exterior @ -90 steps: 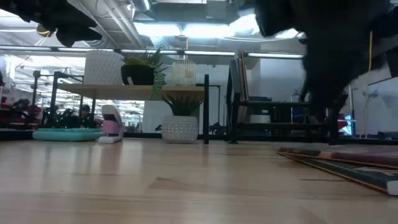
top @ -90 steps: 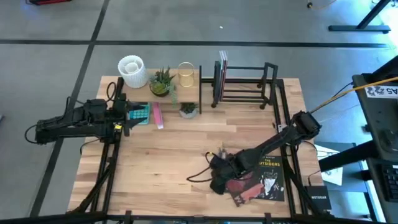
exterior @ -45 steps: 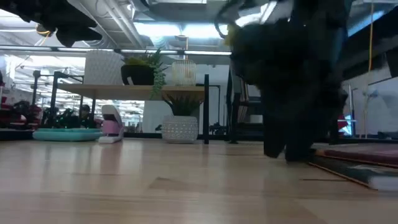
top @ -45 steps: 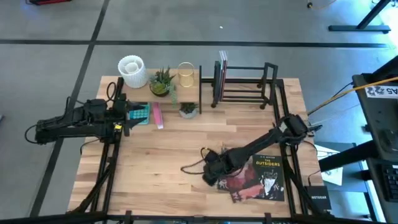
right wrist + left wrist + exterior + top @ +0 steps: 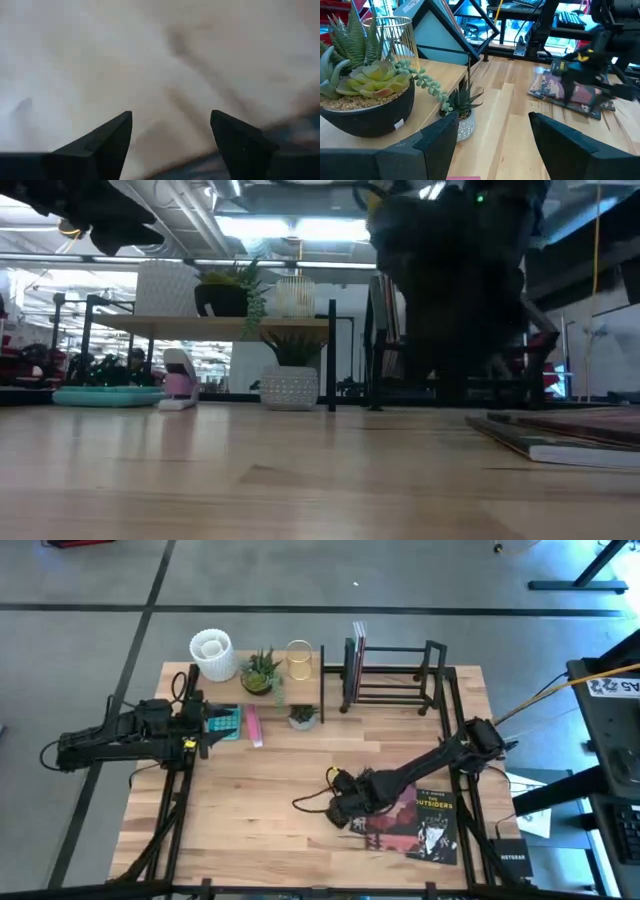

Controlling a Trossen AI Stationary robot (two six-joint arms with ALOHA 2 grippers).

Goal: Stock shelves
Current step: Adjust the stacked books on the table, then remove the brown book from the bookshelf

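The right gripper (image 5: pixel 345 812) hangs low over the bench (image 5: pixel 250 800), just beside the near-left corner of the books (image 5: pixel 418 825), which lie flat near the bench's right front edge. Its fingers (image 5: pixel 107 137) are spread, with only blurred wood grain between them. Against half a second ago, the gripper has drawn slightly toward the middle of the bench, and the books lie squarer, the red cover less splayed out on top of the black one. In the low view the dark arm stands farther back, so the book edges (image 5: pixel 560 445) show clear.

The wide middle and front-left of the bench lie open. Along the far edge stand the wooden shelf (image 5: pixel 235 690), carrying a white ribbed pot (image 5: pixel 211 652), a succulent (image 5: pixel 261 670) and a gold wire holder (image 5: pixel 299 658), and the black bar rack (image 5: pixel 395 675), with a few thin books (image 5: pixel 355 655) upright at its left end. A small potted plant (image 5: pixel 302 717) sits under the shelf's front edge.

The left gripper (image 5: pixel 492 145) waits at the bench's left side by the shelf, fingers spread, unmoved.
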